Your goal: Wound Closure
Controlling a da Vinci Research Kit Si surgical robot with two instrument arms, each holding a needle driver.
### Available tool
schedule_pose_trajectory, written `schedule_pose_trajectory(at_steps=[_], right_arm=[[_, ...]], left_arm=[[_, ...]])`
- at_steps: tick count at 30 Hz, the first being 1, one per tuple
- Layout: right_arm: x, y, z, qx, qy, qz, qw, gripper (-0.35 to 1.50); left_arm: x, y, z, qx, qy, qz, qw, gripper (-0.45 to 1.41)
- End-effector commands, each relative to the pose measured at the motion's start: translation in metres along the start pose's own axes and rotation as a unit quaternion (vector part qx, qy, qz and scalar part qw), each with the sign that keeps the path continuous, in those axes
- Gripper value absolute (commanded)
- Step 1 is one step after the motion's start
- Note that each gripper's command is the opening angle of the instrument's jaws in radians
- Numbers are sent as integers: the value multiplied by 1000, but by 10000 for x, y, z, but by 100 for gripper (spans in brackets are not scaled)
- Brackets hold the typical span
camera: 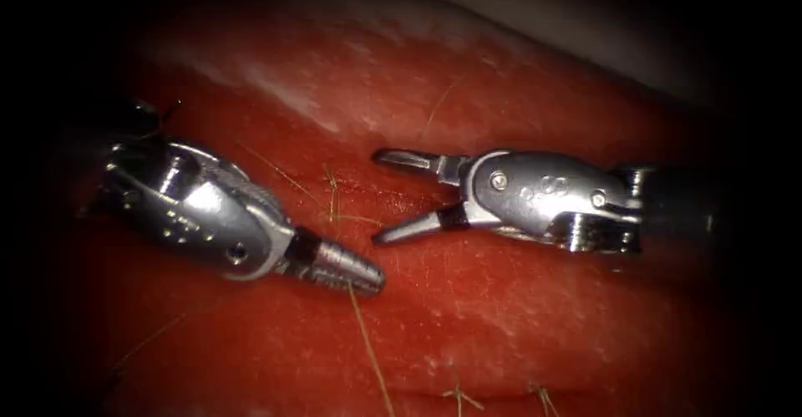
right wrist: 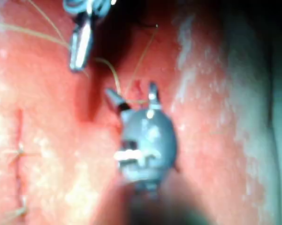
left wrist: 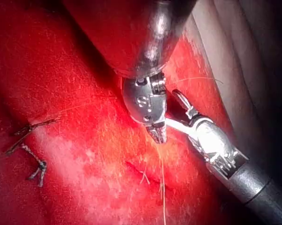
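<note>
Left tool: enters from left, wrist angled down and rightward, jaws closed together, tip pointing right. Right tool: enters from right, shaft near horizontal, jaws spread wide in V, tips pointing left, holding nothing. Tool tips near, apart.

beyond the far edge of the tissue runs a pale grey surface, smooth and dimly lit. light falls strongest on the middle of the tissue and fades into deep shadow all around it. nothing else of the room can be made out.
</note>
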Motion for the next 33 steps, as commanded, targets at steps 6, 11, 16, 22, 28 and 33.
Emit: schedule_pose_trajectory(at_steps=[6, 11, 16, 22, 28, 33], right_arm=[[6, -9, 37, 5, 0, -36, 999, 93], [8, -17, 51, 31, -3, -78, 996, 83], [3, -18, 50, 55, -6, -91, 994, -35], [5, -12, 36, 32, -24, -92, 995, -35], [6, -4, 26, 10, -35, -72, 997, -35], [-5, 18, 16, -33, -48, -5, 998, -35]], left_arm=[[-1, 1, 8, 3, -2, -1, 1000, -35], [-1, 1, 8, 5, -4, 0, 1000, -35], [1, 1, 8, 4, -5, 0, 1000, -35], [1, 2, 7, 4, -10, 0, 1000, -35], [4, -9, 6, 42, -53, -114, 991, 46], [20, -32, -1, 128, -121, -156, 972, 78]])
